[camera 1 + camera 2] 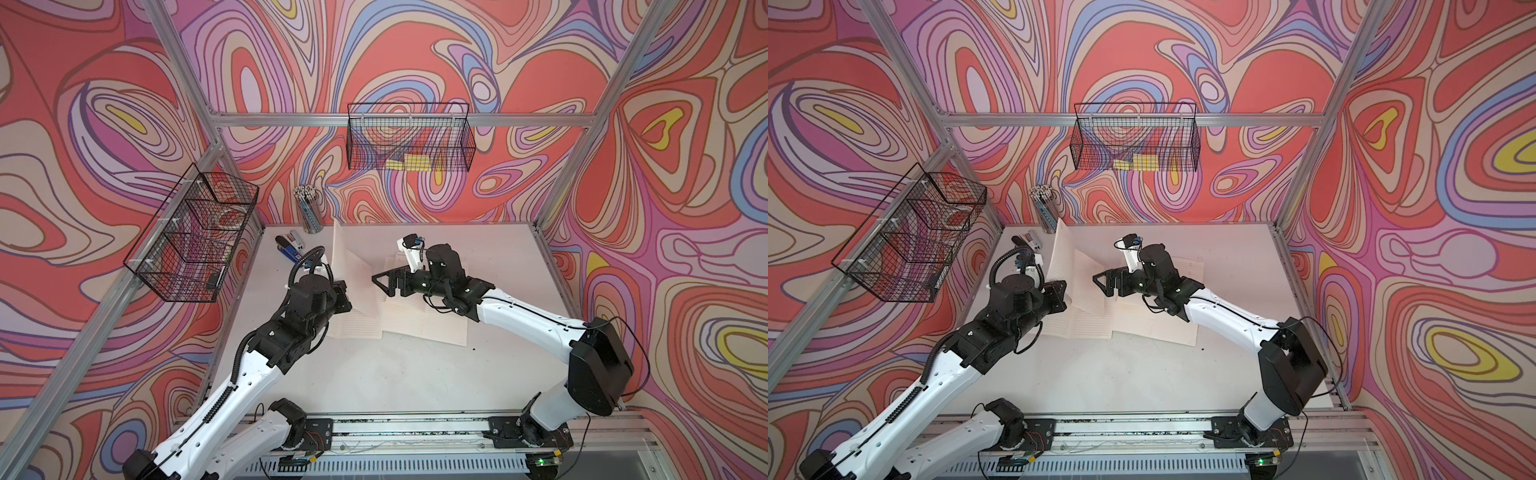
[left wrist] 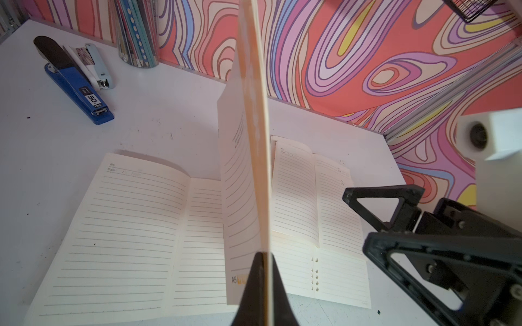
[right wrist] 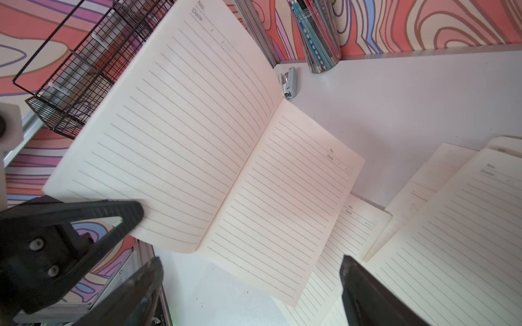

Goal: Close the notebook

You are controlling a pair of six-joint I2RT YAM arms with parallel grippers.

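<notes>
While its right half lies over other lined pages, the notebook (image 3: 197, 127) stands half-open toward the back of the worktop (image 1: 374, 374), left of centre, with its left half raised almost upright. The left jaws are pinched fully shut on the near edge of that raised half, by its outer corner; the left wrist view shows the sheet edge-on between them. The right jaws gape wide and hold nothing, hovering near the raised half without touching it.

From the slight curve in the raised half, the notebook looks light, thin and floppy, with a soft card cover. It would probably sag or crease if shoved at 1 corner. The outer edge, away from the fold, seems the sensible hold for swinging it over onto the flat half.

An open lined spread (image 2: 113, 225) lies flat beside it, and more lined sheets (image 2: 333, 268) lie on the other side. A blue stapler (image 2: 76, 84), a pale stapler (image 2: 100, 67) and a cup of pencils (image 2: 135, 34) sit at the back-left corner. 2 wire baskets (image 1: 191, 232) (image 1: 409, 137) hang on the patterned walls.
</notes>
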